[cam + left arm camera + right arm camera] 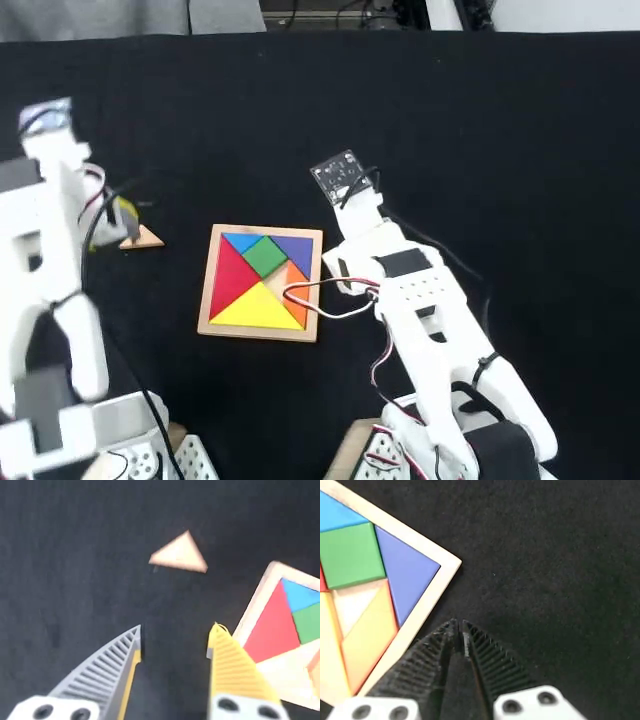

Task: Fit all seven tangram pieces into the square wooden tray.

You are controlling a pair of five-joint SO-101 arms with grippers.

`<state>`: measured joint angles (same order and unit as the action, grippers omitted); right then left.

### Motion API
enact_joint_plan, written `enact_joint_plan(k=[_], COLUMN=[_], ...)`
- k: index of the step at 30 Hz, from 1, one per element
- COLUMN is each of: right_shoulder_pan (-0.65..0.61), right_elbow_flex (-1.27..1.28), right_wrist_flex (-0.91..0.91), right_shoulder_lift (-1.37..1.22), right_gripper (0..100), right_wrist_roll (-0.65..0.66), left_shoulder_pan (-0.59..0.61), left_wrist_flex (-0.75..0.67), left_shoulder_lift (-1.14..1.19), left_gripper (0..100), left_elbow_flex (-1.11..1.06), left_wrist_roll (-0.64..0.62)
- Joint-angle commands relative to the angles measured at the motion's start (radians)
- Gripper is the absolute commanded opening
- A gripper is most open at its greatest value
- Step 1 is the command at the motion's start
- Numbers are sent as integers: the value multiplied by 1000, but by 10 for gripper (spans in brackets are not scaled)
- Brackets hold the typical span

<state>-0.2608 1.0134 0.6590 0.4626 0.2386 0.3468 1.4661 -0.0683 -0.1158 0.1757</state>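
The square wooden tray [208, 290] lies mid-table with several coloured pieces in it: blue, green, purple, red, yellow and orange. A small triangular slot [272, 289] near its centre shows bare wood. One pale wooden triangle [143, 238] lies flat on the black cloth left of the tray. My left gripper [175, 635] hovers open just short of that triangle [179, 555], holding nothing. My right gripper [458, 628] is shut and empty, beside the tray rim [447, 570] near the purple triangle [405, 575].
Black cloth covers the table, with open room behind and to the right of the tray. The right arm's white body [410, 280] and its loose cable [320, 300] lie along the tray's right edge. Arm bases stand at the front edge.
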Motion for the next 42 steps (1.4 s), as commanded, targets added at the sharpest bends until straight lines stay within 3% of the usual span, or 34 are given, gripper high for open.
enact_joint_plan(k=[1,4,11,15,22,34,42], right_shoulder_pan=[14,14,94,94,94,100,100], right_elbow_flex=[35,50,47,50,48,-108,-160], right_wrist_flex=[-74,-103,-123,-141,-141,-84,-57], right_shoulder_lift=[35,35,35,35,33,-205,-265], right_gripper=[15,15,13,12,12,12,11], right_wrist_roll=[-2,-2,0,0,0,0,0], left_shoulder_pan=[-54,-53,-41,-31,-41,-7,-19], left_wrist_flex=[54,87,94,84,54,-44,-34], left_shoulder_lift=[133,261,489,575,672,766,783], left_gripper=[218,217,230,325,314,313,280], left_elbow_flex=[180,260,461,549,567,553,524], left_wrist_roll=[545,838,1103,1138,1283,1295,1338])
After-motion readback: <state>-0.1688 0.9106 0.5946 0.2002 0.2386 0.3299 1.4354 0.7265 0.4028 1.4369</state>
